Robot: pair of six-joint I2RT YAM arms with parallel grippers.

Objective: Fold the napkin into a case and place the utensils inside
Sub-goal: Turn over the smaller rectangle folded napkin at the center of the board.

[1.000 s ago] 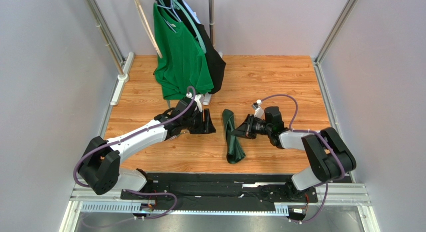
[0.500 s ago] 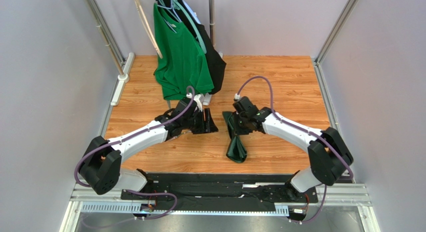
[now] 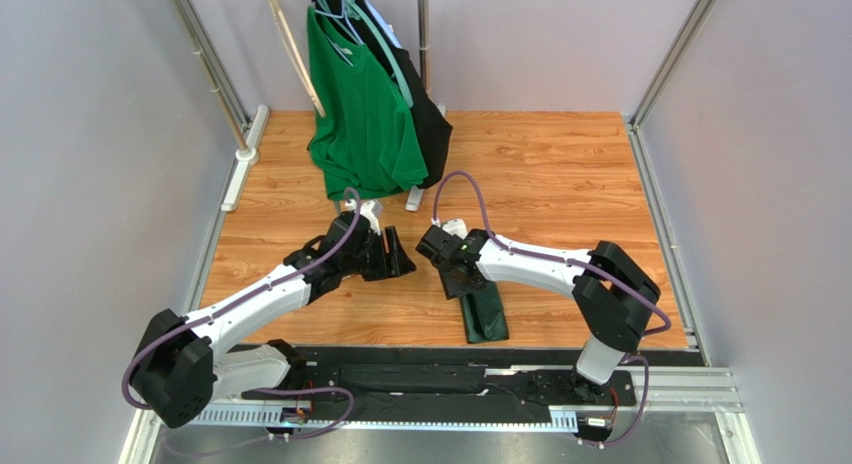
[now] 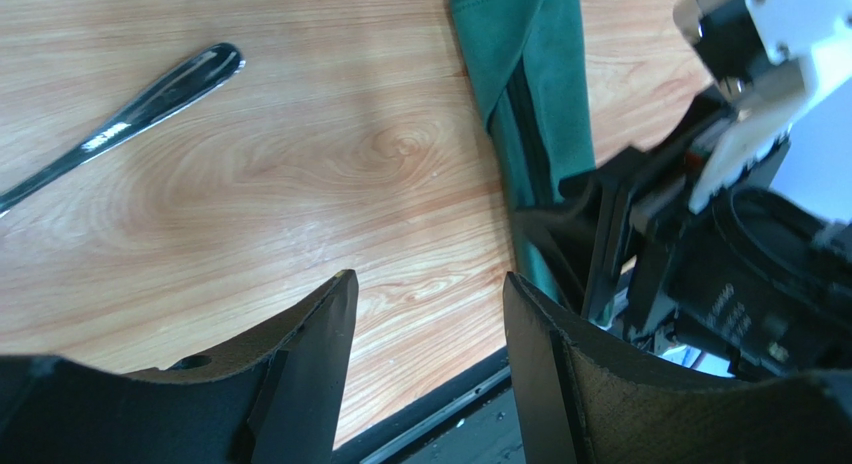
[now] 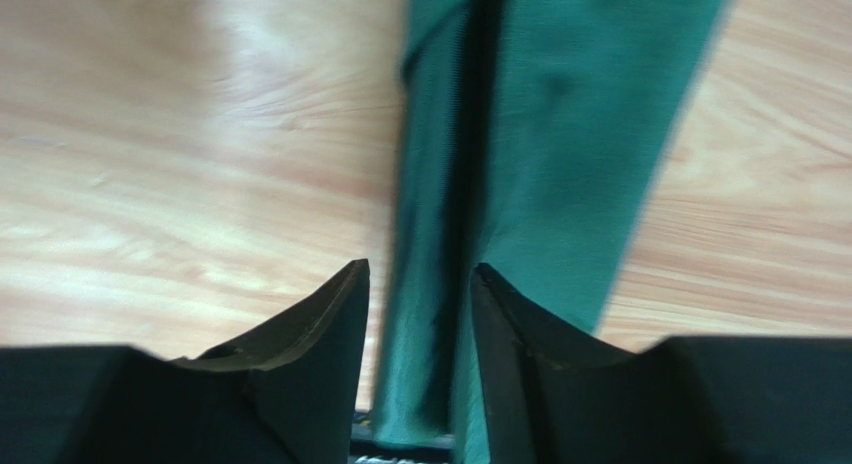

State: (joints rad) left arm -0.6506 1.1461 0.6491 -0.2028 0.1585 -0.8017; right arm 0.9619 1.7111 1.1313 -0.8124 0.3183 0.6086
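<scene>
Release of the napkin (image 3: 482, 314) appears to be the step in hand, with loading of the cutlery judged to come next. The cloth is seen folded into a narrow flat strip on the desk (image 3: 560, 164), at the near middle, its near end almost at the black rail (image 3: 430, 359) where the arms are bolted. Its long axis runs far to near, slanted a little so that the near end sits further right than the far end. A dark slit is seen along its length in both wrist views; which end forms the mouth cannot be told.

The right gripper (image 5: 415, 329) is held over the middle of the strip with its jaws apart, and cloth shows in the gap beneath them. Nothing appears to be pinched, though the view is blurred. It is best lifted straight up, so that the folds are not dragged open.

The left gripper (image 4: 425, 349) is held just left of the strip, jaws apart and empty. One utensil (image 4: 150, 94) is seen lying bare on the wood, apart from the cloth, in the left wrist view only. It is probably best taken by its handle and slid in along the strip's long axis, not across it.
</scene>
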